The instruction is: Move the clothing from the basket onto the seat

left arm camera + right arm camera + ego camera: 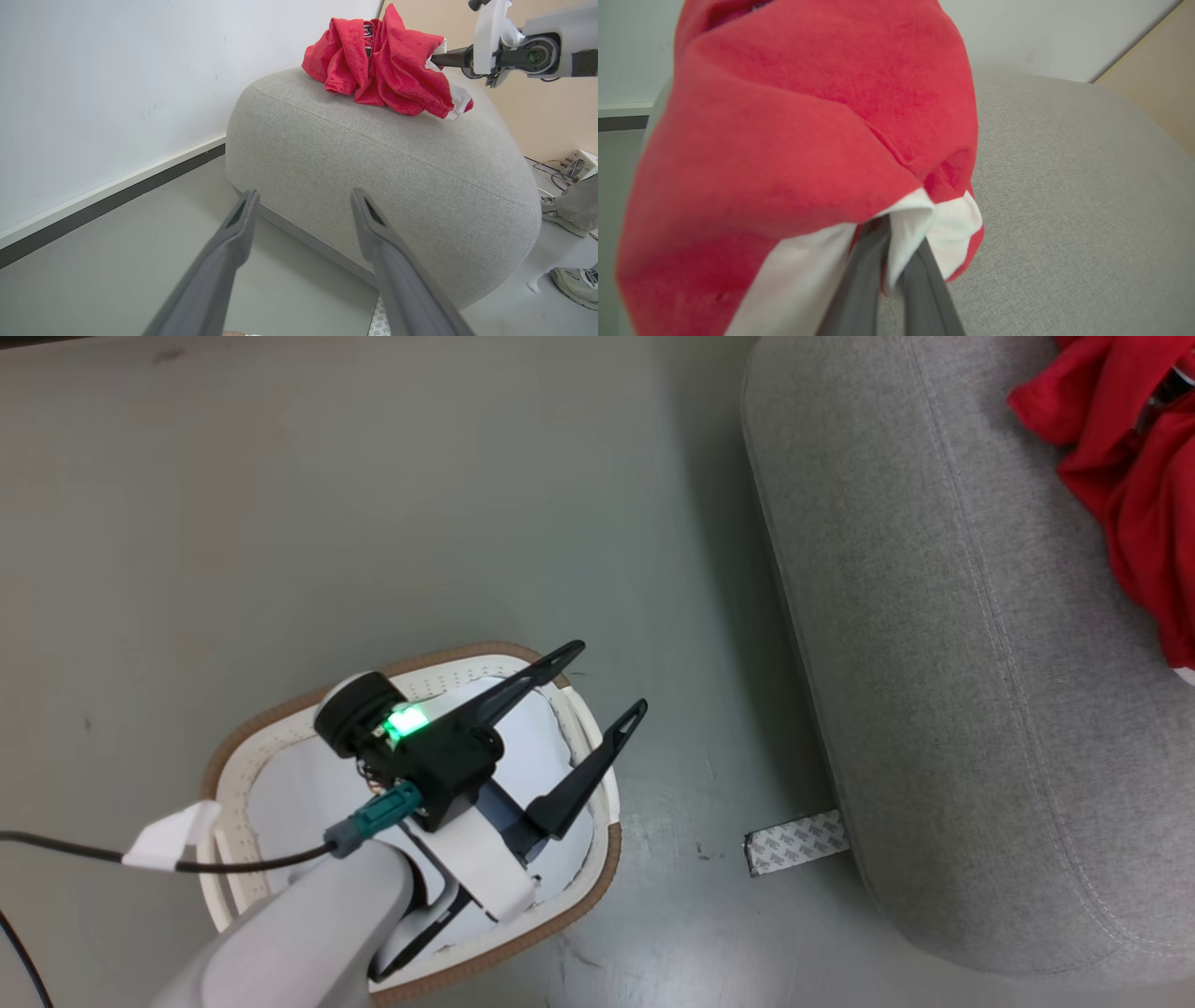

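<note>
The red clothing (387, 65) lies heaped on top of the grey seat (373, 177). My right gripper (896, 252) is shut on its white band (915, 219), just above the seat (1064, 186). In the left wrist view the right gripper (439, 59) reaches into the heap from the right. In the head view the clothing (1120, 476) sits at the far right of the seat (934, 616). My left gripper (611, 676) hangs open above the basket (597, 887), holding nothing. The basket's pale bottom shows around it. The open left gripper (304, 193) points toward the seat's side.
A strip of patterned tape (796, 841) lies on the grey floor by the seat's base. A white wall with a dark baseboard (117, 196) runs behind. A person's shoes (577, 284) and a small box with wires (579, 163) are beyond the seat.
</note>
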